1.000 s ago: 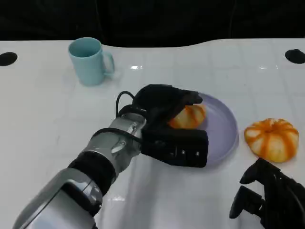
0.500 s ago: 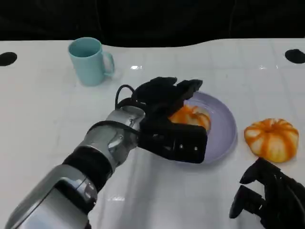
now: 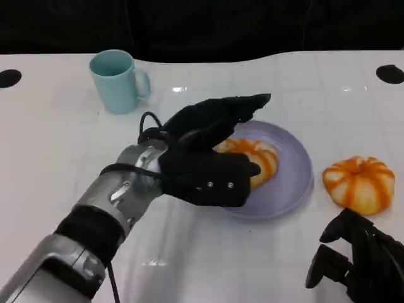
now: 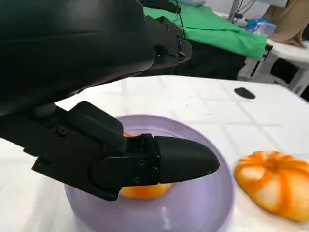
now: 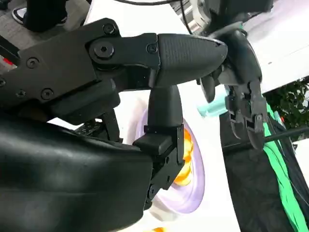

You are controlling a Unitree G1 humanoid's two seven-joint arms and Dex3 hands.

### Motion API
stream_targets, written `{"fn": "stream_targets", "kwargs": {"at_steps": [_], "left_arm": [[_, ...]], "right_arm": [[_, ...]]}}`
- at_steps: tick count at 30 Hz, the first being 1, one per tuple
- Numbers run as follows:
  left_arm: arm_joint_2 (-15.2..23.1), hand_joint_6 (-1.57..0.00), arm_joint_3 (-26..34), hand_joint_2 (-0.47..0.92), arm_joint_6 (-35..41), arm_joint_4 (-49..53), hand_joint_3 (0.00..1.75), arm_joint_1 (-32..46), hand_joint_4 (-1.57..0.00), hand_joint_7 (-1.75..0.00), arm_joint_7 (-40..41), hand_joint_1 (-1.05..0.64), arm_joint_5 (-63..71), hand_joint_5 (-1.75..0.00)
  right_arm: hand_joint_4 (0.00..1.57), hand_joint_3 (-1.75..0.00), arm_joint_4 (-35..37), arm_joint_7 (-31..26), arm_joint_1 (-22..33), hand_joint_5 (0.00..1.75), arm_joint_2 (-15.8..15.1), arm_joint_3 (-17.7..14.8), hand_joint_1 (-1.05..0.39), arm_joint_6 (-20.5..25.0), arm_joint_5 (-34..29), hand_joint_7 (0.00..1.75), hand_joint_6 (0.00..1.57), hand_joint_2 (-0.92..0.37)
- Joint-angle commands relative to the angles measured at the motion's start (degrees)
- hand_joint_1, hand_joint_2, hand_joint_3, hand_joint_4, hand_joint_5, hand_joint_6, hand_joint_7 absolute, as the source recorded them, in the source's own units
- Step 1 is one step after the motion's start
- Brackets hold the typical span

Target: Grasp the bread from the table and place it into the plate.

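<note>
Bread: round orange-and-white striped bread roll (image 3: 252, 158) lying in the plate, left of its middle; the part toward 9 o'clock is hidden by the hand.
Plate: round lilac plate (image 3: 297, 170) on the glossy white desk (image 3: 57, 158), centre right.
Left robot hand: left robot hand (image 3: 208, 151) hovers over the plate's 9 o'clock edge, fingers spread apart with nothing in them; the upper fingers (image 3: 243, 107) reach toward 1 o'clock above the roll.
Second bread: another orange-striped roll (image 3: 358, 183) on the desk, at 3 o'clock just beside the plate.
Mug: pale blue mug (image 3: 118, 80), at 10 o'clock, well apart from the plate.
Right robot hand: right robot hand (image 3: 360, 265) at 5 o'clock, apart from both rolls, holding nothing; whether its fingers are spread or curled, cannot tell.
</note>
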Motion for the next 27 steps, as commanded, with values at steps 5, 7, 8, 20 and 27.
{"fn": "stream_targets", "kwargs": {"at_steps": [5, 7, 8, 20, 27], "left_arm": [[2.0, -0.28, 5.9, 0.92, -9.2, -1.9, 0.5, 5.9, -0.35, -0.11, -0.5, -0.86, -7.8, -0.21], [1.7, -0.32, 7.4, 0.92, -10.3, -2.6, 0.49, 7.5, -0.41, -0.12, -1.3, -0.83, -10.2, -0.25], [1.1, -0.37, 8.7, 0.92, -11.4, -3.1, 0.48, 8.8, -0.45, -0.13, -1.6, -0.8, -12.4, -0.29], [-2.5, -0.69, 15.1, 0.92, -16.9, -9.2, 0.35, 18.3, -0.51, -0.19, -9.6, -0.63, -28.0, -1.28], [-4.6, -0.68, 17.6, 0.92, -14.6, -15.4, 0.39, 24.2, -0.52, -0.85, -15.4, -0.61, -36.6, -1.57]], "right_arm": [[0.64, -0.46, -0.7, 0.0, 0.4, 1.75, -0.7, -0.6, -0.5, -0.3, 0.2, 1.69, 0.46, -0.92], [0.64, -0.46, -0.7, 0.1, 0.4, 1.75, -0.8, -0.6, -0.5, -0.3, 0.3, 1.69, 0.46, -0.92], [0.64, -0.46, -0.9, 0.0, 0.5, 1.75, -0.7, -0.7, -0.51, 0.0, 0.4, 1.69, 0.46, -0.92], [0.64, -0.46, -1.2, 0.0, 0.7, 1.75, -0.8, -0.7, -0.5, 0.2, 0.4, 1.68, 0.46, -0.92], [0.64, -0.45, -1.3, 0.2, 0.8, 1.75, -0.9, -0.5, -0.51, -0.1, 0.2, 1.68, 0.46, -0.92]]}}
